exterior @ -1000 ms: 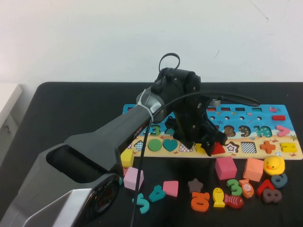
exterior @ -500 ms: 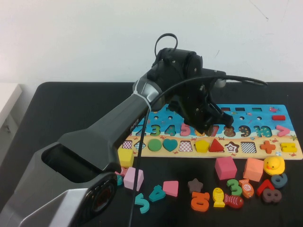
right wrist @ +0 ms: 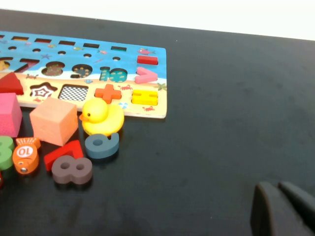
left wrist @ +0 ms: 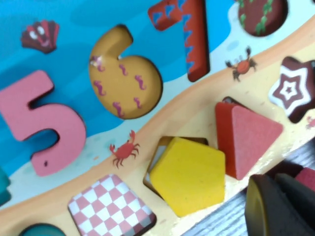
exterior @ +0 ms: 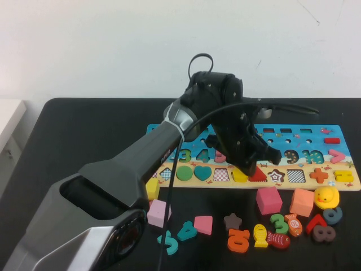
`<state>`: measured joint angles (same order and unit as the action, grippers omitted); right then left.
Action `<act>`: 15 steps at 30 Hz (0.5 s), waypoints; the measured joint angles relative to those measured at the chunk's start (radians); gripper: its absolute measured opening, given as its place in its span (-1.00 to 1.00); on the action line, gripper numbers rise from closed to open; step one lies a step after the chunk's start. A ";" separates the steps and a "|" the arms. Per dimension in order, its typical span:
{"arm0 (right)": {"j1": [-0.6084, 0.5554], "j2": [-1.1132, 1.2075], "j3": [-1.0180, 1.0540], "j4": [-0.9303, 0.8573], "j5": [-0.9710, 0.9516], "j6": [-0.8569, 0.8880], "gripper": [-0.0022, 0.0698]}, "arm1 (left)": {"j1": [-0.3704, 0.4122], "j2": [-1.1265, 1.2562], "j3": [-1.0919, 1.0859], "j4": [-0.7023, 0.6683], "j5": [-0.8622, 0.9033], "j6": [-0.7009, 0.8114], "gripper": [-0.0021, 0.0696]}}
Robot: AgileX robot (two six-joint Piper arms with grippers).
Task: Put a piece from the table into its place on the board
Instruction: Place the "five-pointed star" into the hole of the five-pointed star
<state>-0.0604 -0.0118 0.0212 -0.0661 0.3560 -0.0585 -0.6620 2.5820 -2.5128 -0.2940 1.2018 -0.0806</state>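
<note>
My left end effector [exterior: 248, 164], shut, hangs over the board's [exterior: 316, 131] sandy strip, above the pentagon [left wrist: 189, 174], which lies tilted in its recess [left wrist: 156, 153] with the red triangle [left wrist: 246, 137] touching it at 3 o'clock. At 6 o'clock, blocks, numbers and a duck [exterior: 326, 197] crowd the counter [exterior: 84, 130]. From 9 to 11 o'clock the counter is bare. My right end effector [right wrist: 285, 209], shut, sits over open counter beyond the board's 3 o'clock end.

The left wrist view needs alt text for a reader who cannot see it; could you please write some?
A yellow pentagon piece lies askew in its recess on the puzzle board, one side not seated. A red triangle sits beside it, a pink 5 to the left. The shut left hand shows at the corner.
</note>
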 joint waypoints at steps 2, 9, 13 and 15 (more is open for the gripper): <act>0.000 0.000 0.000 0.000 0.000 0.000 -0.89 | 0.000 0.017 0.000 -0.006 0.004 0.001 -0.94; 0.000 0.000 0.000 0.000 0.000 0.000 -0.89 | 0.000 0.032 0.000 0.008 0.006 0.001 -0.94; 0.000 0.000 0.000 0.000 0.000 0.000 -0.89 | 0.000 0.032 0.000 0.029 0.012 0.001 -0.94; 0.000 0.000 0.000 0.000 0.000 0.000 -0.89 | -0.001 0.032 0.000 0.041 0.014 -0.004 -0.94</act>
<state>-0.0604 -0.0118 0.0212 -0.0661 0.3560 -0.0585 -0.6626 2.6143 -2.5128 -0.2531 1.2163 -0.0844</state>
